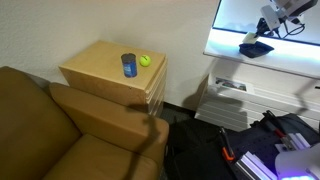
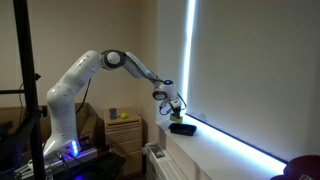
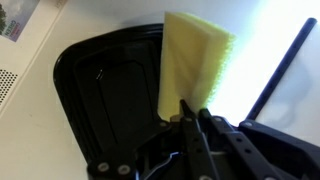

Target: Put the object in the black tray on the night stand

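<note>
My gripper [image 3: 192, 110] is shut on the object [image 3: 195, 58], a pale yellow piece with a yellow-green edge, and holds it upright just over the black tray [image 3: 105, 90]. The tray lies on a white window ledge and shows in both exterior views [image 1: 257, 48] [image 2: 182, 128], with the gripper [image 1: 265, 30] [image 2: 172, 106] right above it. The light tan night stand [image 1: 100, 68] stands far off beside the sofa.
A blue can [image 1: 129, 65] and a round yellow-green ball [image 1: 145, 60] stand on the night stand's top. A brown sofa [image 1: 60, 130] fills the near corner. The bright window [image 2: 215, 70] runs along the white ledge [image 2: 230, 155]. Dark gear lies on the floor [image 1: 215, 150].
</note>
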Robot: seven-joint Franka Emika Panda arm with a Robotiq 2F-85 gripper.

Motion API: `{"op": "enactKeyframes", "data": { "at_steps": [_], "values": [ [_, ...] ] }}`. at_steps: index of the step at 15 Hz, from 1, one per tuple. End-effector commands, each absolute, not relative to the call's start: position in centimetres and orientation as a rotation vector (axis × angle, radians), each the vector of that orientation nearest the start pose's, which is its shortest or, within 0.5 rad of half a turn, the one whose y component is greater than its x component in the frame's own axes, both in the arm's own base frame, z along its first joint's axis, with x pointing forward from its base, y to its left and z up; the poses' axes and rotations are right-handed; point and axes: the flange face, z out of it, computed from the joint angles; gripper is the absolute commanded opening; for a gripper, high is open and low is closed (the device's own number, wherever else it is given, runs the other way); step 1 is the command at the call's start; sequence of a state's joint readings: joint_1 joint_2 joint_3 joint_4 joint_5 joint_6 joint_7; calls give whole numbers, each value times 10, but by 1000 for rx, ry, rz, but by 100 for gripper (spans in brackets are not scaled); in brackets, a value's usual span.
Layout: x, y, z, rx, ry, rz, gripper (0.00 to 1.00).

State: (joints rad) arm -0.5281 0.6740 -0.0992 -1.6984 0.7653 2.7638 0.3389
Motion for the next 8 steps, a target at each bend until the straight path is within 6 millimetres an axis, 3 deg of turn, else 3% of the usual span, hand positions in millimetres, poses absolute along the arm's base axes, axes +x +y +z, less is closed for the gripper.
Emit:
{"op": "enactKeyframes", "data": {
  "at_steps": [1,5,8],
  "values": [
    [550,-408,254,-1976,1822,-532,2],
    [542,-379,265,-2069,1594,-486,2],
    [539,-355,240,-2251,1607,-457,2]
  ]
}}
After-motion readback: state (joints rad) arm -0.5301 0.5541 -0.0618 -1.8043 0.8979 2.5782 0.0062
